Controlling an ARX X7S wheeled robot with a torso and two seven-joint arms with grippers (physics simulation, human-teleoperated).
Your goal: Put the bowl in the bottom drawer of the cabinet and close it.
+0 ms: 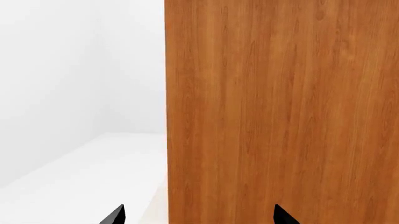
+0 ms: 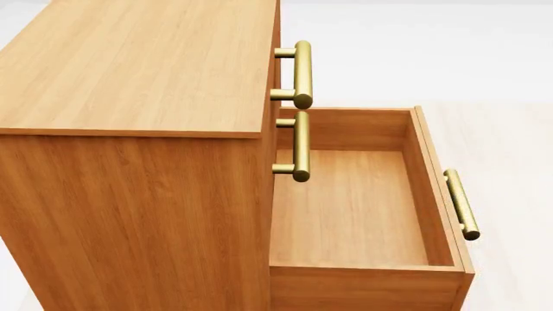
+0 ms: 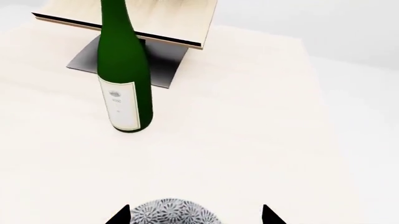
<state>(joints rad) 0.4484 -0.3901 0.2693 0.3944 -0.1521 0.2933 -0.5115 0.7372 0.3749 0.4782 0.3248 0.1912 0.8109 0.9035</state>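
Note:
The speckled white-grey bowl [image 3: 169, 213] sits on a pale surface at the edge of the right wrist view. My right gripper [image 3: 196, 217] is open around it: one fingertip [image 3: 122, 216] is at its rim, the other stands apart from it. The honey-brown cabinet [image 2: 129, 71] fills the head view. Its bottom drawer [image 2: 429, 188] is pulled out and holds nothing, with its brass handle [image 2: 460, 205] on the front. My left gripper [image 1: 199, 217] is open and holds nothing, close to a wooden side of the cabinet [image 1: 281, 112]. Neither gripper shows in the head view.
A tall green bottle [image 3: 123, 74] stands beyond the bowl, in front of tilted pale wooden boards [image 3: 181, 23] on a dark base. The two upper drawers are shut; their brass handles [image 2: 302, 72] [image 2: 300, 146] jut out over the open drawer. White floor and wall lie beside the cabinet.

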